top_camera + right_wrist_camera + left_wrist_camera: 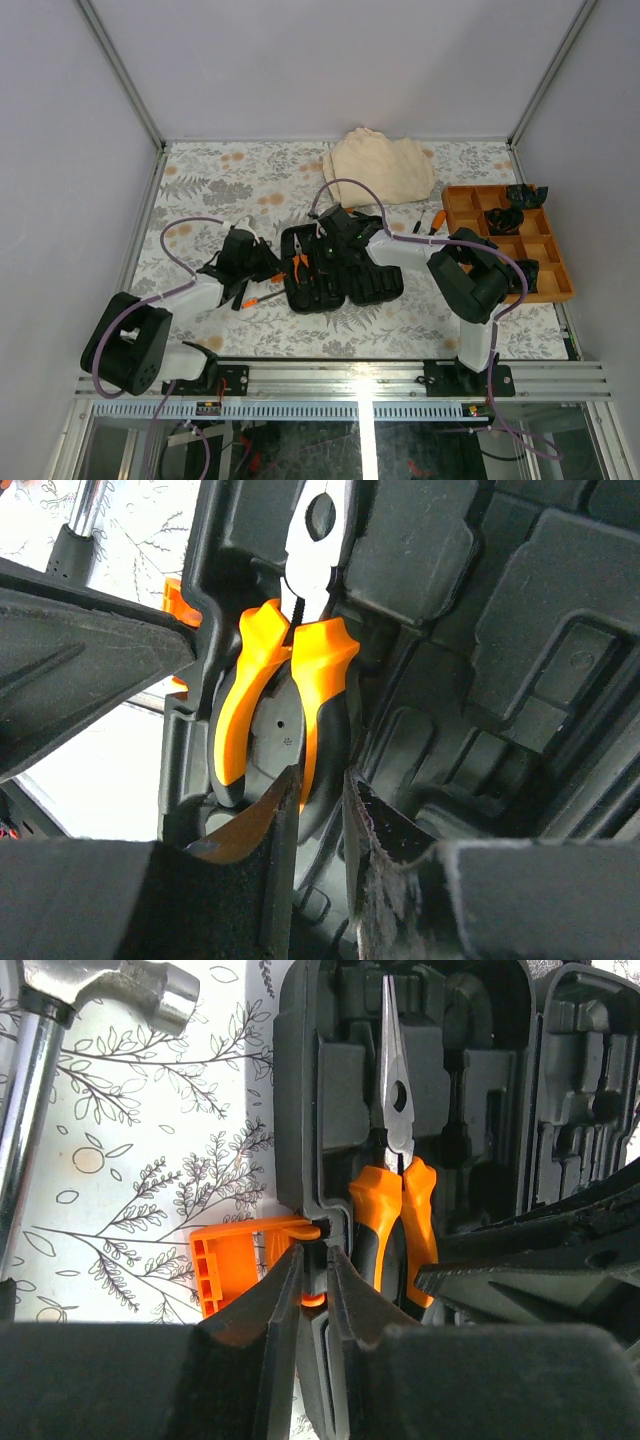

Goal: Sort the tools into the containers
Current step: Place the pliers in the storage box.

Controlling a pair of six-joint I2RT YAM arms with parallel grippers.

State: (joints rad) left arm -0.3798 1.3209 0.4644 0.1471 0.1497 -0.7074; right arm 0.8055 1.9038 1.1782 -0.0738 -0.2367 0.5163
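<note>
Left fingers [265,1320] pinch tool case [300,1110] rim right beside orange latch [230,1265]. Right fingers [262,850] narrowly apart, straddling pliers [240,680] handle tip; can't tell if gripping.

A black hard-plastic hinged tool case [340,275] is lying open at the middle of the floral-printed tabletop [200,180]. Orange-handled steel needle-nose pliers [392,1130] are sitting in a moulded slot in the case's left half. A steel-headed hammer [110,995] is lying on the tabletop just left of the case. A beige folded cloth [380,165] is resting behind the case. An orange compartmented plastic tray [465,205] is sitting to the case's right. The left claw [312,1265] is pinching the case's left rim. The right claw [322,785] is straddling a pliers handle inside the case.
</note>
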